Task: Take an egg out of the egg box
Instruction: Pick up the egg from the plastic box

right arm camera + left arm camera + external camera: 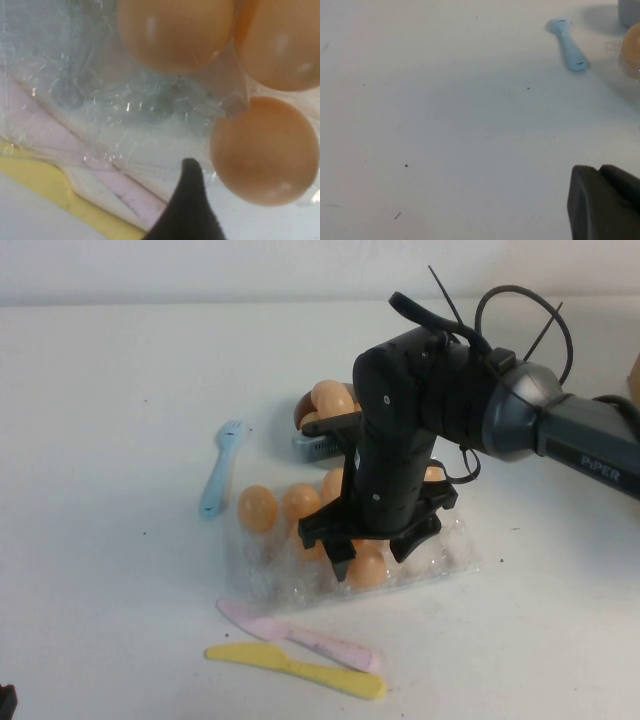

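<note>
Right gripper [372,552] spread wide over egg [367,566] in egg box [455,558], not yet grasped; left gripper [605,200] parked, jaw state unreadable.

Even, bright, diffuse light across the white table [110,380]; shadows soft and faint, a weak grey patch beside the blue fork [219,483] and under the egg box [455,558]; high view fairly sharp, arm casing reads very dark with little detail; clear plastic of the box throws small specular glints; left wrist view soft and low in contrast, table nearly featureless; right wrist view close and blurred, the egg [266,150] shows small white highlights, dark fingertip [188,210] out of focus.
</note>
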Robot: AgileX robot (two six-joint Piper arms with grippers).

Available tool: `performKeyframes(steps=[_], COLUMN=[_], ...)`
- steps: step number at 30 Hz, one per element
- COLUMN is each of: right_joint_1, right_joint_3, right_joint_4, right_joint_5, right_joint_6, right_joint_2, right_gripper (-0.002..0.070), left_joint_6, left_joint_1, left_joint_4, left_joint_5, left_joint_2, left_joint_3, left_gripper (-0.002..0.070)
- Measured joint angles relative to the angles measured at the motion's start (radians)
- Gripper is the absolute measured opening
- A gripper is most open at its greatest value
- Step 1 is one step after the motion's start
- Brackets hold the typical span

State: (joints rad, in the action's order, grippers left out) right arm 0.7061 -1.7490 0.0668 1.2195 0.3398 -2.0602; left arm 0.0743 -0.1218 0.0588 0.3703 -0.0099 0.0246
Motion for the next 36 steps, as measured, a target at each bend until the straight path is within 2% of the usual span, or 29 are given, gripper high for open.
performKeyframes(steps=[4, 23, 36], right_joint_1=[0.002, 0.006, 0.007], right_joint_3=[0.000, 0.000, -0.018], right_joint_4=[0.000, 0.009, 0.023], right_joint_5=[-0.002, -0.027, 0.004], right_joint_6=[0.002, 0.004, -0.021], right_joint_2=[-0.019, -0.030, 0.069], right_gripper=[0.0503, 0.0352, 0.0350], left_joint_6=[0.000, 0.000, 0.000], left_joint_1=[0.000, 0.000, 0.000], left_joint_4=[0.000, 0.000, 0.000], left_joint_5=[0.000, 0.000, 0.000], left_joint_2=[0.000, 0.000, 0.000], left_joint_3=[0.000, 0.000, 0.000], left_gripper=[-0.0003, -0.0003, -0.0003])
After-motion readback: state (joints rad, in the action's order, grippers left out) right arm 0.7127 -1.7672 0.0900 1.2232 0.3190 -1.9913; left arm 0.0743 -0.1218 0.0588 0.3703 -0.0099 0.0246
